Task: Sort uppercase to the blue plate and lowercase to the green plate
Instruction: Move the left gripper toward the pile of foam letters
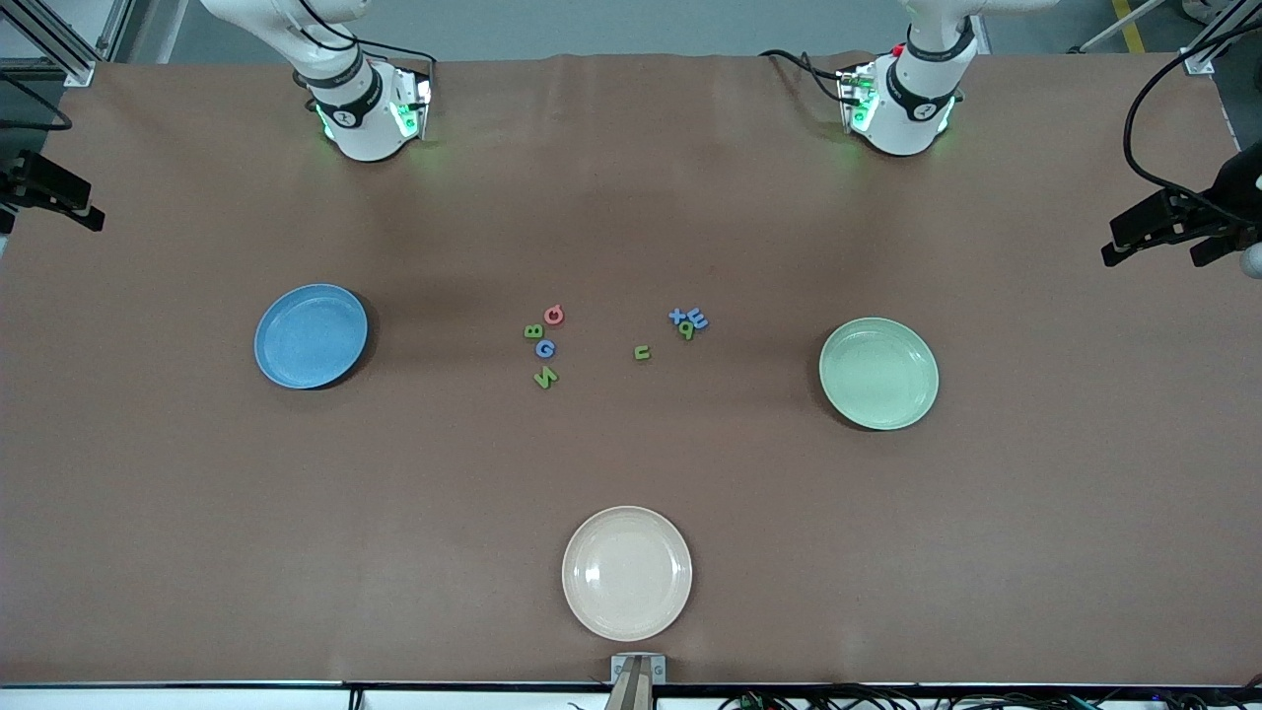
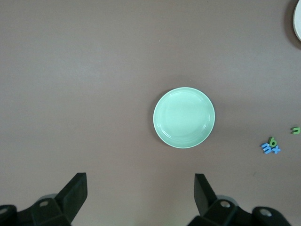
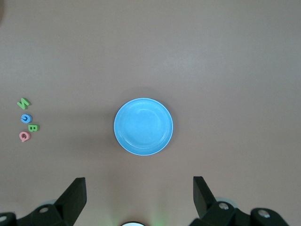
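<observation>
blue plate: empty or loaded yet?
Empty. The blue plate shows bare blue; all four capital letters lie on the table mid-way.

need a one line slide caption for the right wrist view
Open right end effector above the empty blue plate, four uppercase foam letters clustered on the table beside it.

Left gripper (image 2: 139, 197) open above the table. Green plate (image 2: 184, 117) empty; lowercase letters (image 2: 271, 147) clustered at its four o'clock.
</observation>
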You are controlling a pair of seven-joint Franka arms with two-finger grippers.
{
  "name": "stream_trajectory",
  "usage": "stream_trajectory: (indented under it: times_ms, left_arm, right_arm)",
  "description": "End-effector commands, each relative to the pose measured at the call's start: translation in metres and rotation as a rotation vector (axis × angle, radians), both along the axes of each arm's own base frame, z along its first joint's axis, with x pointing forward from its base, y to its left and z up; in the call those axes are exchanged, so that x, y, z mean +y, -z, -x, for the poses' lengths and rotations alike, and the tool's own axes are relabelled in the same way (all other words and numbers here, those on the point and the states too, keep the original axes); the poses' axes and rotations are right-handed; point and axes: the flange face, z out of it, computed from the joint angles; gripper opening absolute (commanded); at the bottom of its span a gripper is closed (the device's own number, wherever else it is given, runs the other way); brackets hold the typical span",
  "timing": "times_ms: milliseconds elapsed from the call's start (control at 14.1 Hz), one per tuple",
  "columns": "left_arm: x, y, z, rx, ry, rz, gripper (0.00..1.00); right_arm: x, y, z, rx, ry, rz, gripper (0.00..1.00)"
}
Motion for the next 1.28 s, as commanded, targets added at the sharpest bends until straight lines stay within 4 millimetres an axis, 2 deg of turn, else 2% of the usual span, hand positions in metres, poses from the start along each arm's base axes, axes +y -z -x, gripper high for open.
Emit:
stream_trajectory:
  times_ms: [0,354,496,567,708,921,1063,1204]
  left_arm:
    - [0.001,-0.004,-0.001,0.006,0.009,-0.002,1.00]
    - [-0.002,-0.002,-0.002,0.012,0.006,0.010,1.00]
    - [-0.015,0.007,0.001,0.056,0.031,0.026,1.00]
    - [-0.030,0.016,0.000,0.082,0.046,0.058,1.00]
    - [-0.068,0.035,-0.005,0.125,0.069,0.080,1.00]
    - [-0.146,0.067,-0.012,0.157,0.055,0.075,1.00]
    - [-0.206,0.099,-0.018,0.162,0.029,0.086,1.00]
    - [-0.271,0.141,-0.022,0.160,-0.023,0.090,1.00]
  right_arm:
    - [0.002,-0.002,0.008,-0.011,-0.011,-0.011,1.00]
    - [0.001,0.002,0.008,-0.005,-0.007,-0.023,1.00]
    - [0.002,0.002,0.008,-0.007,-0.006,-0.036,1.00]
    - [0.001,0.002,0.008,-0.009,-0.002,-0.050,1.00]
    - [0.001,0.002,0.008,-0.009,-0.002,-0.053,1.00]
    - [0.001,0.002,0.008,-0.009,-0.002,-0.053,1.00]
    - [0.001,0.003,0.008,-0.006,-0.002,-0.054,1.00]
    - [0.001,0.003,0.008,0.000,-0.003,-0.054,1.00]
